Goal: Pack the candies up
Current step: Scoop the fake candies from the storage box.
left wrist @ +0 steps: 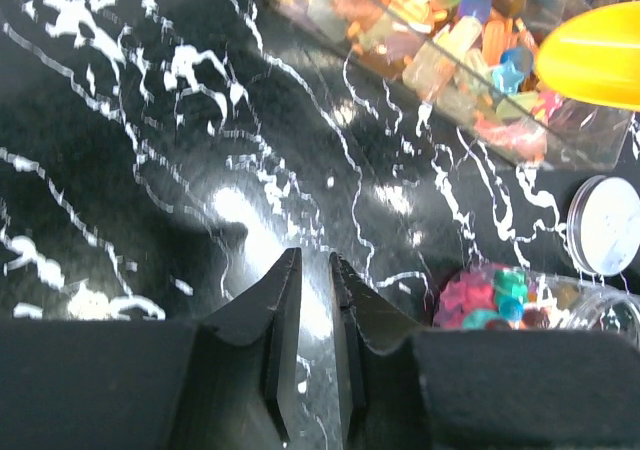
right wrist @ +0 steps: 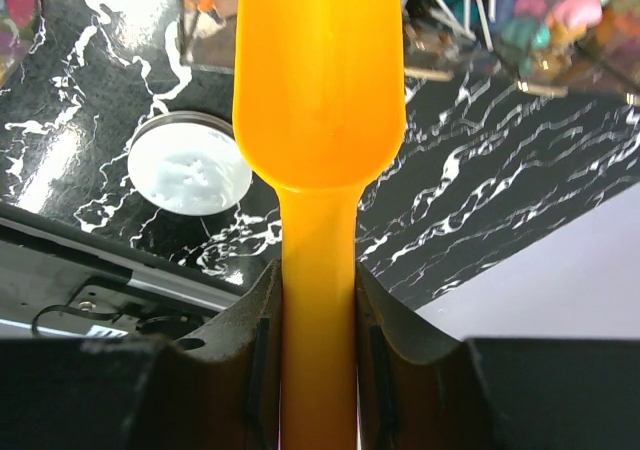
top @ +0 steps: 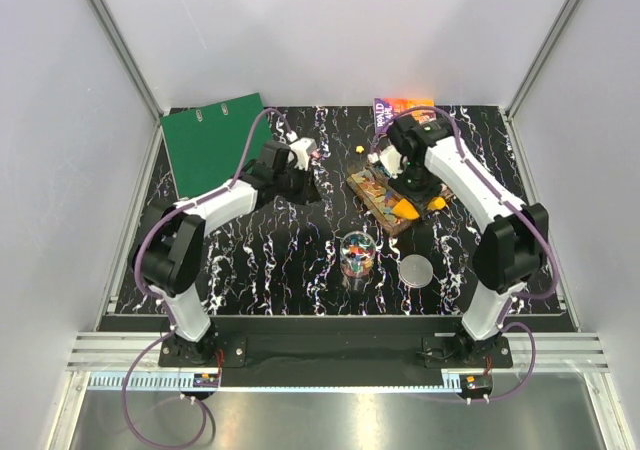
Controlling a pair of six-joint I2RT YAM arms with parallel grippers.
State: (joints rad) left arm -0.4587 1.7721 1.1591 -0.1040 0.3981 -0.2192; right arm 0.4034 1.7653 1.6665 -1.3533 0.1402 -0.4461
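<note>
From above, your right tool (top: pixel 412 198) is clamped on the yellow scoop (top: pixel 404 210). The scoop hangs over the near end of the clear tray (top: pixel 355 182) of candies (top: pixel 378 190). More candies part-fill the jar (top: pixel 357 255), which stands nearer the arms on the bench (top: pixel 250 260) with its lid (top: pixel 417 270) beside it. Your left tool (top: pixel 306 186) hovers left of the tray.

In the left wrist view its jaws stand slightly apart, holding nothing; consider bringing it over to steady the jar.

In the right wrist view no sweets show on the scoop's bowl. Dig low under the heap, lift level, then tip slowly over the jar's mouth.
</note>
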